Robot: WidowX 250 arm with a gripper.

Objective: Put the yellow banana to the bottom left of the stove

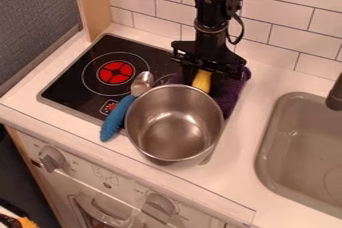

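Banana, yellow, beneath black two-finger gripper, behind stainless-steel saucepan.
Upper end hidden by gripper, lower end by saucepan rim; located toward right rear of black glass stove, on purple cloth. Gripper open or closed on banana: impossible to tell. Cloth partly covered by saucepan and gripper. Metal spoon with ribbed blue handle, laid across stove's front edge, left of saucepan. Grey sink basin and dark faucet, both cut off at right edge. Orange-yellow item, cropped at lower left corner, identity unclear. Markings around white front-panel knobs, too small to read.
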